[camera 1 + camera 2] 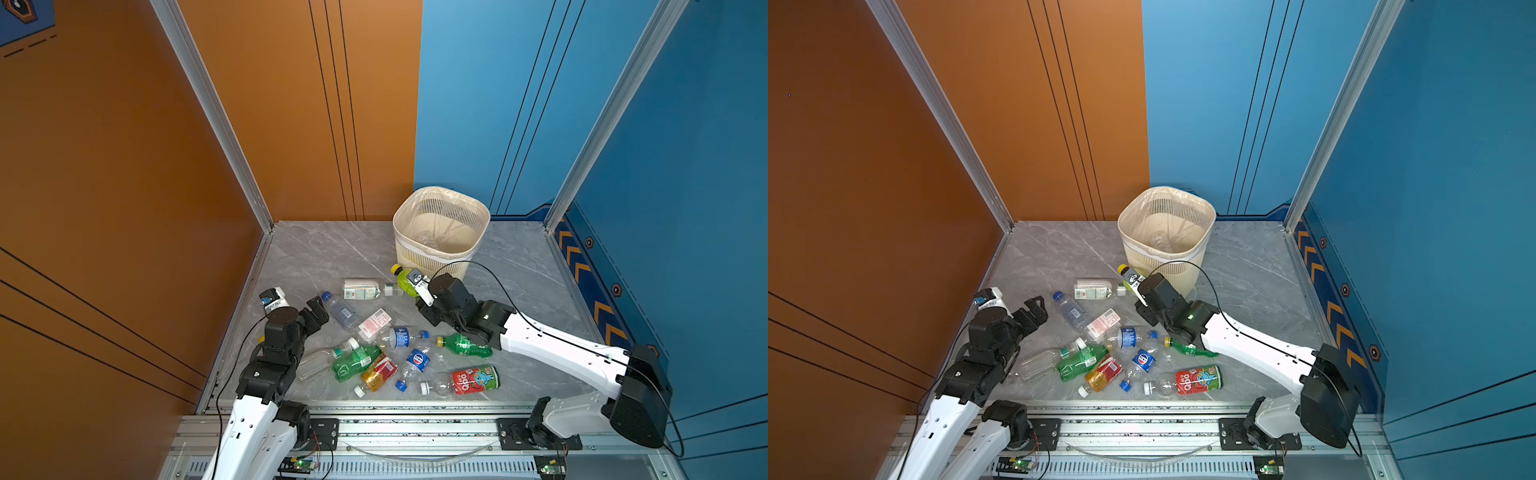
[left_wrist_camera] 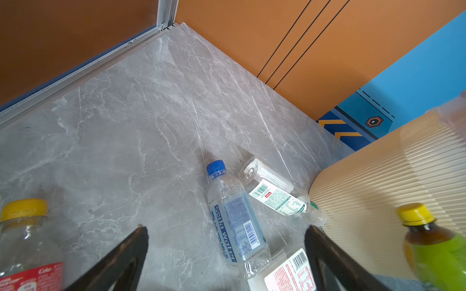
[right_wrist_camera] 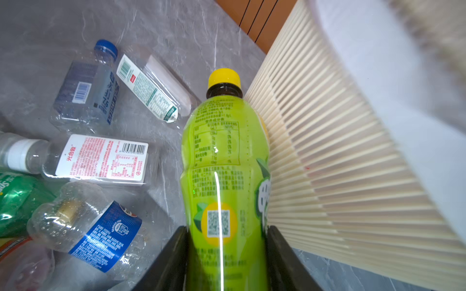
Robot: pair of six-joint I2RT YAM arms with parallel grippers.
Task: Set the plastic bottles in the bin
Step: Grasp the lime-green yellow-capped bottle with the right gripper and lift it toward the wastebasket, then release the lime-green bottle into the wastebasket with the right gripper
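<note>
Seen from above, a grey marble bench is walled in orange and blue. A cream bin with slotted sides and a clear liner stands upright at the far middle of the bench.

Your right pincer reaches in from the near right and is closed around a lime-green bottle with a yellow cap. The bottle is tilted, with its cap pointing away from the arm. It sits just beside the bin's near wall and below its rim; whether it touches the wall cannot be told. In the right wrist view, two black fingers press the bottle's lower body from either side, with the bin's slats close alongside.

Your left pincer hangs at the near left, jaws spread wide with nothing gripped. In the left wrist view, a clear soda water bottle with a blue cap lies on the bench and shows between the fingers.

The other bottles lie scattered on the bench between the two arms:
- a white-and-green-labelled bottle near the bin
- a red-printed bottle
- a green bottle
- a blue-labelled bottle
- a red-labelled bottle towards the front edge

A cola bottle with a yellow cap shows at the edge of the left wrist view.
</note>
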